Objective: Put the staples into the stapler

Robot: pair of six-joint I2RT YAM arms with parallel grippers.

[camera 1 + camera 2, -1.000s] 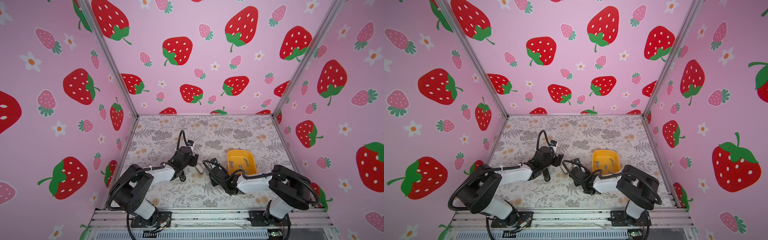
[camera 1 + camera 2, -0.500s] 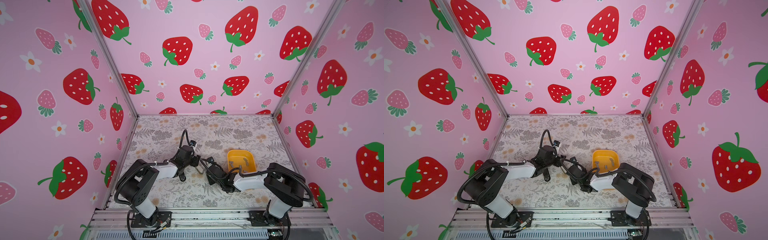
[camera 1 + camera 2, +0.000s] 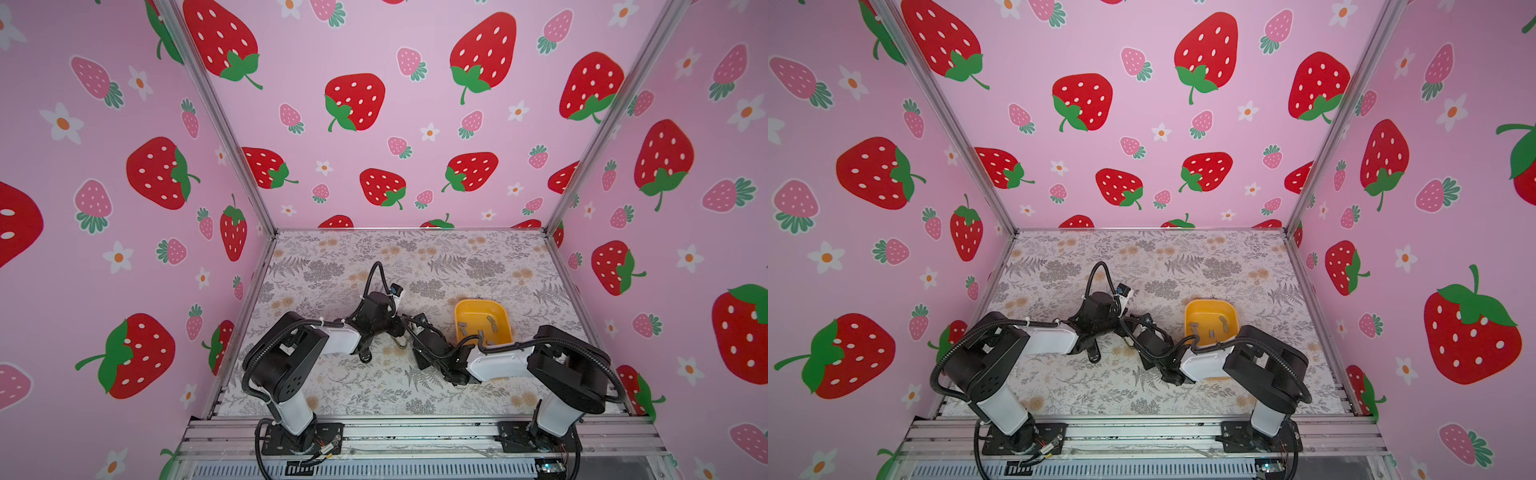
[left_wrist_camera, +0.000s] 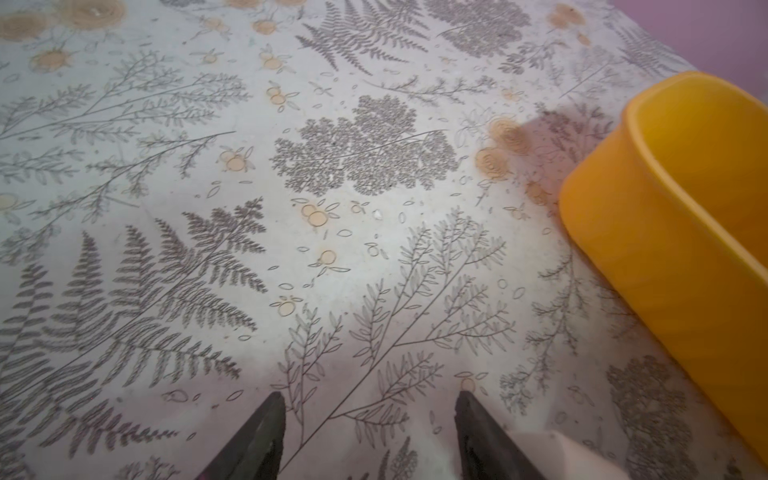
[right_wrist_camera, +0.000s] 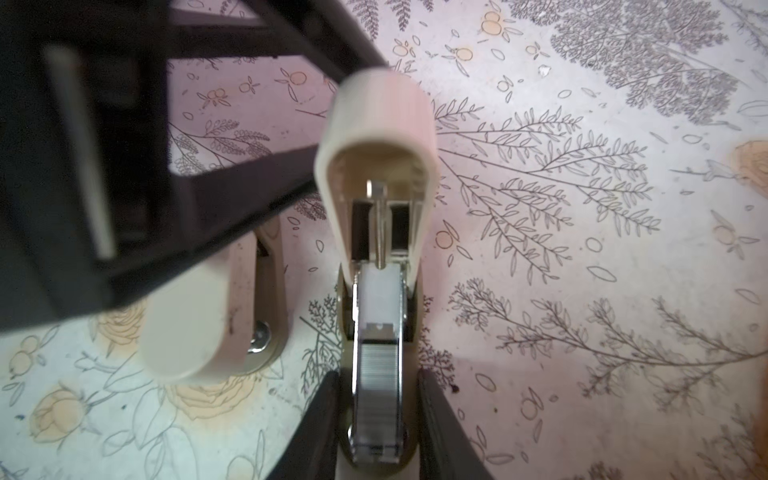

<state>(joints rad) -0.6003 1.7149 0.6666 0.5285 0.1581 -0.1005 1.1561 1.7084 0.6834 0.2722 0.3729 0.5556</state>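
Well, right gripper [image 5: 377, 376] seems clamped across the open stapler [image 5: 376, 124], staples [image 5: 378, 357] lying lengthwise between its jaws; left gripper [image 4: 370, 398] gapes empty nearby.

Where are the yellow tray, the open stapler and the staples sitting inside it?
yellow tray [image 3: 478, 302], in a top view, on its far rim.
open stapler [image 5: 377, 291], right wrist view, on the white pusher in its channel.
staples [image 5: 376, 374], right wrist view, on the middle of the grey strip.
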